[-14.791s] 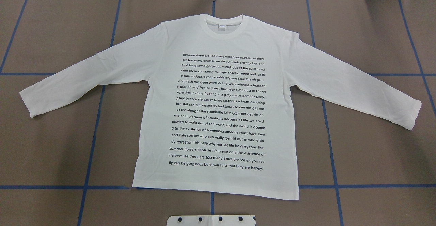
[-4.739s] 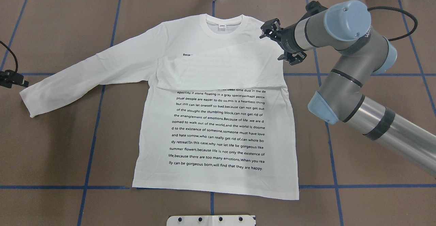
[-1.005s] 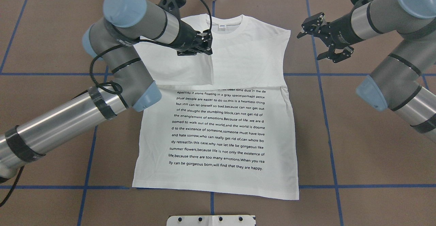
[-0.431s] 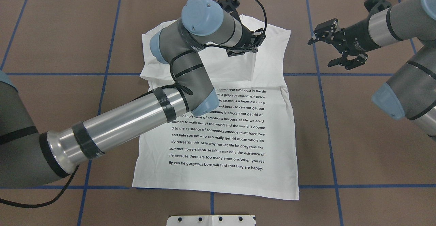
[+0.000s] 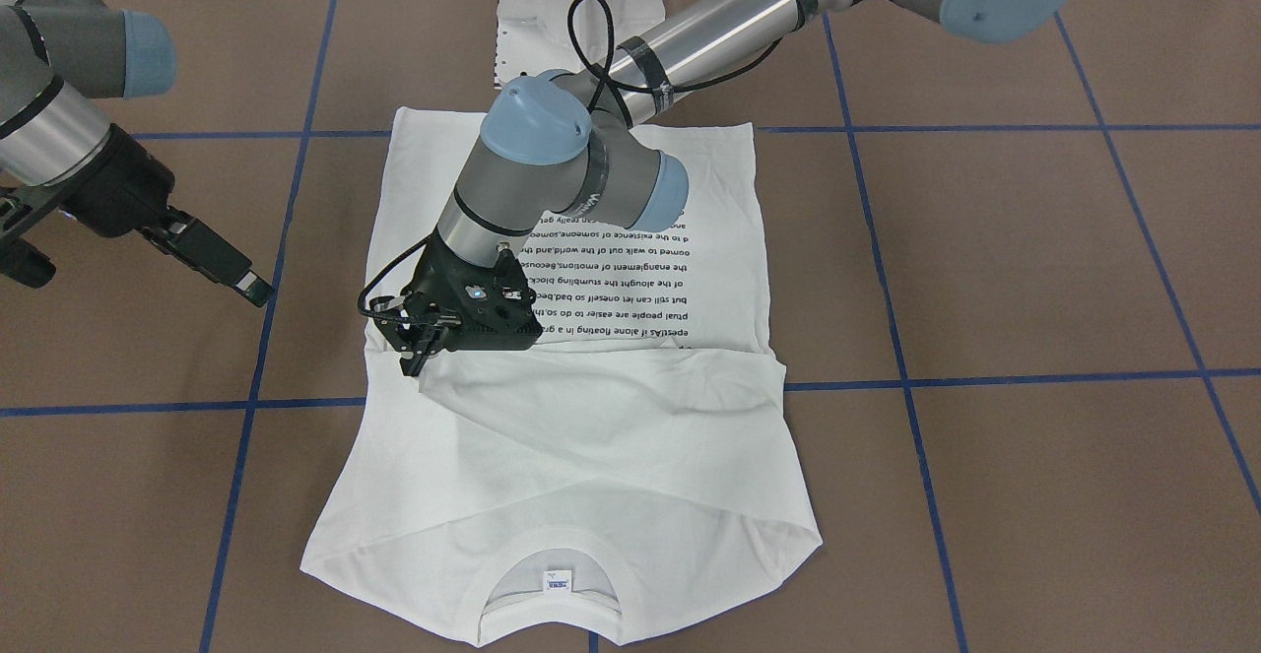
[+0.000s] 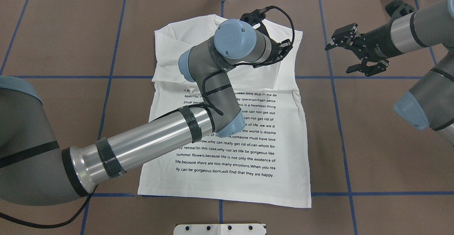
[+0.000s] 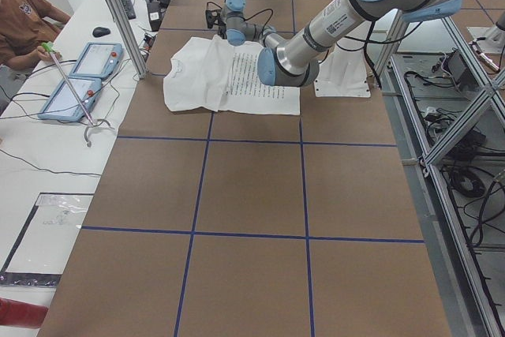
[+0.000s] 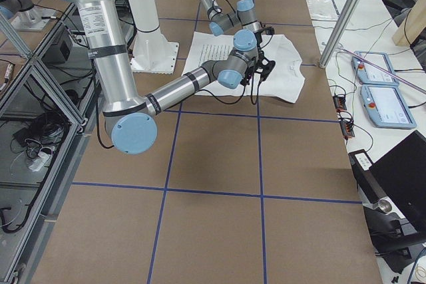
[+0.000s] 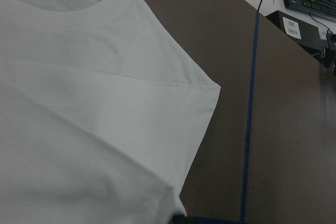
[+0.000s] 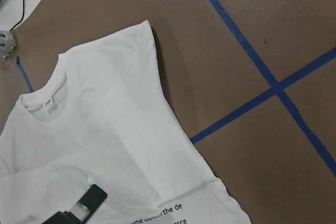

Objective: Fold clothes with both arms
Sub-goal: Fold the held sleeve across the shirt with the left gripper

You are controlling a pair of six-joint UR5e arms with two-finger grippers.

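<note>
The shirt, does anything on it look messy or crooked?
Yes. On the T-shirt, the folded sleeves cross its chest at a slant, wrinkled, and one fold pokes out past the side edge. Nothing looks torn.

Brown blue-taped table (image 6: pixel 53 33) under white T-shirt (image 6: pixel 227 185), pedestal base (image 6: pixel 220 229)

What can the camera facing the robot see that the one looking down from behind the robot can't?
Only the front-facing view clearly shows the left gripper, jaws shut on the folded sleeve, and the whole collar with its tag. Only the overhead view shows the last printed lines; from the front, the left arm hides them. Both show the white T-shirt with its sleeves folded in, and the right gripper, jaws open, off to the side of the cloth.
</note>
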